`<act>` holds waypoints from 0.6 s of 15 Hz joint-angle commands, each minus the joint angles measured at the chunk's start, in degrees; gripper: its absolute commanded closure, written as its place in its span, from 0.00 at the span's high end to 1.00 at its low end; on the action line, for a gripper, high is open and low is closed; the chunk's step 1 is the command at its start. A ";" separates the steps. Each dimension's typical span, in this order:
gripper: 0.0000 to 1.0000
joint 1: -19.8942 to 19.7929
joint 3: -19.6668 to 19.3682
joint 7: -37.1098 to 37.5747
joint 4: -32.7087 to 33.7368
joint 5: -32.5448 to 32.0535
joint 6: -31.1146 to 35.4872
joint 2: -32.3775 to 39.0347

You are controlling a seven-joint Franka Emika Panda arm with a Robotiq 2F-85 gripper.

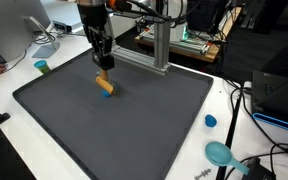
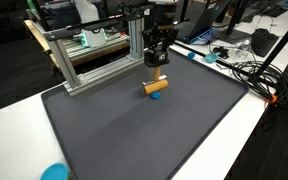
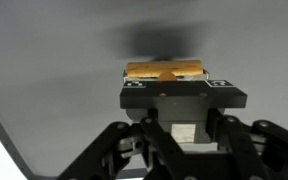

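Wrist view: tool over orange roller, grey mat.

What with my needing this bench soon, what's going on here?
A robot arm has its claw lowered over a dark mat, right at an orange roller with a separate blue piece on the mat below it. The wrist view shows the roller lying between the fingers, which grip it. A metal frame stands behind, and a blue cap lies on the white table beside the mat.
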 commanded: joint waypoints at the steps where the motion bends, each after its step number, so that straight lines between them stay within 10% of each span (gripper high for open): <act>1: 0.22 -0.08 -0.10 0.12 0.54 1.71 0.72 0.02; 9: 0.22 -0.33 -0.84 1.11 1.02 2.71 1.86 1.82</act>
